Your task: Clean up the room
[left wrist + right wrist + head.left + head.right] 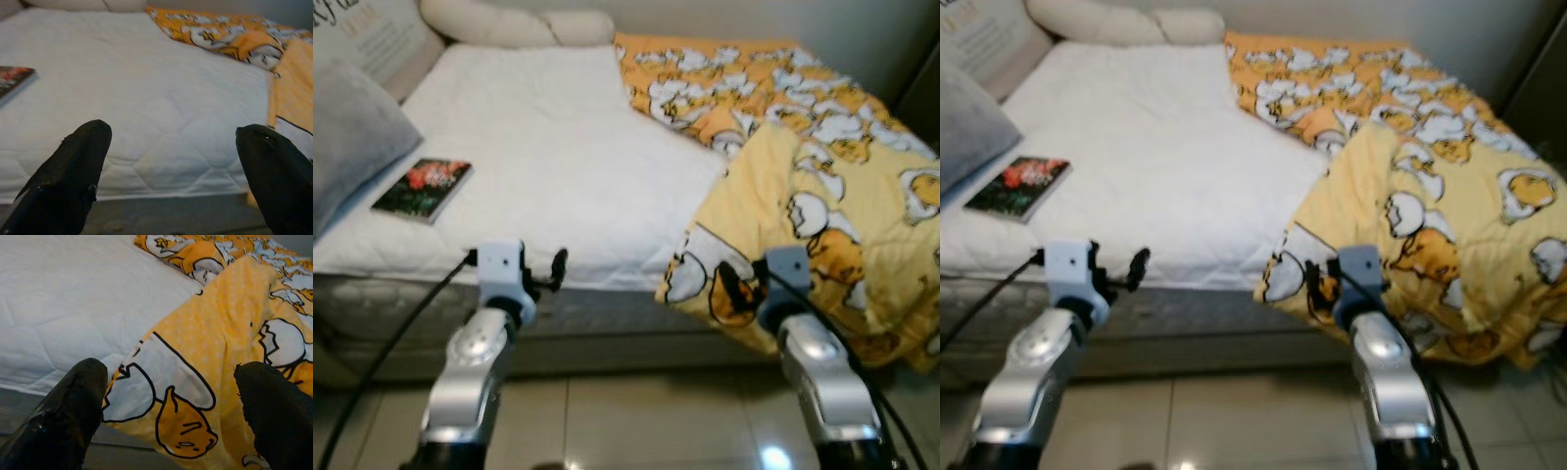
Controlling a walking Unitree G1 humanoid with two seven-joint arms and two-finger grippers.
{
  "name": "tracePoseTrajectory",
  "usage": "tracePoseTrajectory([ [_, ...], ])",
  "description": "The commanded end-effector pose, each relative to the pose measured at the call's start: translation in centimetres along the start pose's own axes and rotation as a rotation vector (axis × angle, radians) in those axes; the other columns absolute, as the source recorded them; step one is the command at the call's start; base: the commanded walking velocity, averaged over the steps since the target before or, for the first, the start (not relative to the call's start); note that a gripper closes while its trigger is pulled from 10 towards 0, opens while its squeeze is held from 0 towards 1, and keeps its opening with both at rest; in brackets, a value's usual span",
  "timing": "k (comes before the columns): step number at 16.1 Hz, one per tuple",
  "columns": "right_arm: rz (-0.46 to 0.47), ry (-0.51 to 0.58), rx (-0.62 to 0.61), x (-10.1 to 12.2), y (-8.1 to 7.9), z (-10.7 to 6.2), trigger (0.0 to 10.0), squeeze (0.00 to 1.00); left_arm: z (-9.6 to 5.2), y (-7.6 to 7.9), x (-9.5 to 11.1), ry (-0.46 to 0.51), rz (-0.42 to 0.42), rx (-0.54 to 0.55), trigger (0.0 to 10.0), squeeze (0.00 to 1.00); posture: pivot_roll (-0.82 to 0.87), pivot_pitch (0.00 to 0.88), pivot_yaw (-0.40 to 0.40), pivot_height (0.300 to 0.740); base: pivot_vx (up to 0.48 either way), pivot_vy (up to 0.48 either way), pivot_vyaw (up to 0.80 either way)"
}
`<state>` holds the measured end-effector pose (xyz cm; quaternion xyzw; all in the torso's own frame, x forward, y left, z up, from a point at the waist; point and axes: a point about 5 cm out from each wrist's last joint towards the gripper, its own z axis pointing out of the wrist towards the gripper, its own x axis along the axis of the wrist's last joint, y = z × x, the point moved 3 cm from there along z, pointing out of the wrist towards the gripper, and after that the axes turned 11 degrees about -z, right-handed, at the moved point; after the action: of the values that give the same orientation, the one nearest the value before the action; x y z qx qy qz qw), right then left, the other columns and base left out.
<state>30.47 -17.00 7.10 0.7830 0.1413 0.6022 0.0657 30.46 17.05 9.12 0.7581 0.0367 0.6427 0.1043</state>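
Both sets of jaws are spread wide with nothing between them. The left gripper sits just off the front edge of the bed, its two blunt black fingers aimed across the mattress. The right gripper is released too, hanging right in front of the blanket where it spills over that same front edge, close to the cloth but I can't tell if it's touching.

The bed top is a white quilted cover, soft looking, stitched in big curved panels. The blanket is yellow and orange fabric printed with cartoon eggs, crumpled, heaped on the right side of the bed with a flap folded over and draping down toward the floor, which is glossy pale tile. Its long run goes from the bed's far right corner down to the near edge.

A book with a dark cover and red flowers lies flat on the bed's left part, long axis pointing roughly toward the head of the bed. A grey pillow sits just left of it, cut off by the frame. Cream pillows line the far end, a bit blurry. The blanket's right side runs out of shot.
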Motion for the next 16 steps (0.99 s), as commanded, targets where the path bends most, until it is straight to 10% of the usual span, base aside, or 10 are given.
tracePoseTrajectory([
  [1, -0.009, 0.005, -0.014, 0.16, 0.62, 0.08, 10.0, 0.0, 0.05, 0.44, 0.37, 0.018, -0.007, -0.014, 10.0, 0.0, 0.06, 0.0, -0.042, 0.74, 0.3, 0.0, 0.0],
  [16, 0.011, -0.006, -0.016, 0.05, 0.39, 0.34, 10.0, 0.0, 0.41, 0.93, 0.46, 0.005, 0.032, -0.059, 10.0, 0.0, 0.05, 0.0, -0.029, 0.74, 0.308, 0.0, 0.0],
])
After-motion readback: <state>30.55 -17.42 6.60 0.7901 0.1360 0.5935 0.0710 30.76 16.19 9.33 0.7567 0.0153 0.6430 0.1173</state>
